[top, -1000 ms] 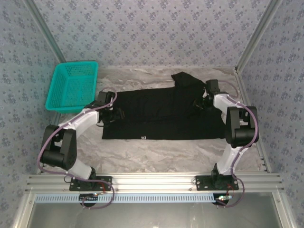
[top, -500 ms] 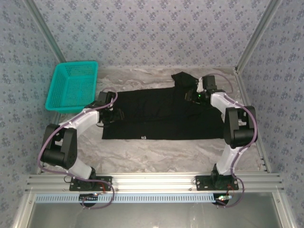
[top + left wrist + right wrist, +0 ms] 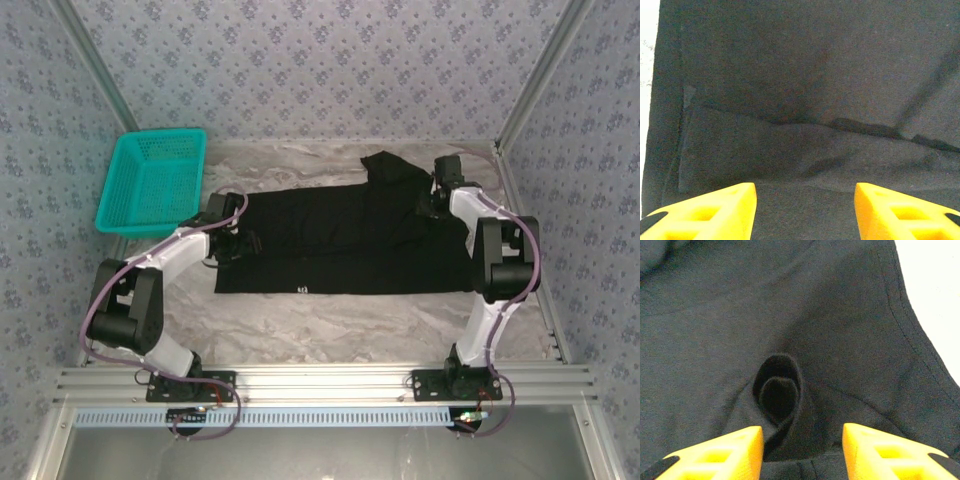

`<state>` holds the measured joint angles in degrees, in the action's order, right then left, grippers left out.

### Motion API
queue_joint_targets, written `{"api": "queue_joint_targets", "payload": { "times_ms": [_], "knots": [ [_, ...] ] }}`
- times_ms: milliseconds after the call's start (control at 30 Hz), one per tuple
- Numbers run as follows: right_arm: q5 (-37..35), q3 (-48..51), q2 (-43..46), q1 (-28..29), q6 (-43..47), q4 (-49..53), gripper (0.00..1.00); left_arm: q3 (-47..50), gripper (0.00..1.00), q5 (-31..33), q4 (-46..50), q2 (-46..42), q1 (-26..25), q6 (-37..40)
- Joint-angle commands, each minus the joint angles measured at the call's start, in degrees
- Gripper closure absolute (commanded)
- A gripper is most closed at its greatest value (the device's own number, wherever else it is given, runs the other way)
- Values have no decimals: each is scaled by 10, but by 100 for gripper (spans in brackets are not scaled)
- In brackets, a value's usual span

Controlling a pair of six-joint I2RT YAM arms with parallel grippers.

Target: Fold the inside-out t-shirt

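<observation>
The inside-out t-shirt (image 3: 340, 240) lies spread on the table, plain black side up, with one bunched part (image 3: 385, 165) at its far edge. A small white mark (image 3: 302, 289) shows near its front hem. My left gripper (image 3: 243, 242) sits over the shirt's left end, open, with flat cloth (image 3: 805, 100) between its yellow fingers (image 3: 720, 210). My right gripper (image 3: 430, 203) hovers at the far right part of the shirt, open, above a rolled loop of cloth (image 3: 779, 392). The yellow fingertips (image 3: 875, 447) hold nothing.
A teal plastic basket (image 3: 152, 182) stands at the far left, partly off the table's marbled top (image 3: 330, 325). Metal frame posts (image 3: 525, 95) rise at both back corners. Patterned walls close the sides and back.
My right gripper has opened and let go of the cloth, then shifted slightly toward the far right. The left arm has stayed still.
</observation>
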<state>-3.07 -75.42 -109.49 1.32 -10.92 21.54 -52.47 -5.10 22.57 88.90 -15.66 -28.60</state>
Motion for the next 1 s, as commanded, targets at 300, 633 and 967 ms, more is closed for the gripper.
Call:
{"api": "queue_joint_targets", "payload": {
  "times_ms": [300,633,967],
  "knots": [
    [-195,-145,-65,-51,-13,106,68,-10,46,5,18,-10,2,12],
    [127,102,125,-19,-125,65,52,-12,45,-1,18,-14,2,11],
    [198,154,97,-18,-168,-28,50,-8,45,-7,13,-14,2,14]
  ]
}}
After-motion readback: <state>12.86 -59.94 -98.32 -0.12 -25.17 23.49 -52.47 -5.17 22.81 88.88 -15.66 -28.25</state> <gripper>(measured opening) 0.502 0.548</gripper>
